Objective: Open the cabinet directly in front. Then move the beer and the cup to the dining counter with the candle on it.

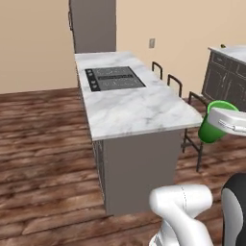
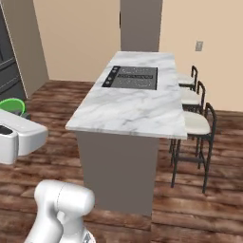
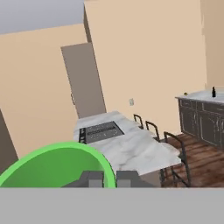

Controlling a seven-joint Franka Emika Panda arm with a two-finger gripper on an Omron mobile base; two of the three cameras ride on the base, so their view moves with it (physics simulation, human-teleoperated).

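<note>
Gripper clamped on green cup rim, held in air right of marble island; beer on far counter.

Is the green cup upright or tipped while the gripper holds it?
Roughly upright. In the left base view the cup has its wider rim on top and tapers downward, held beside the gripper.
</note>
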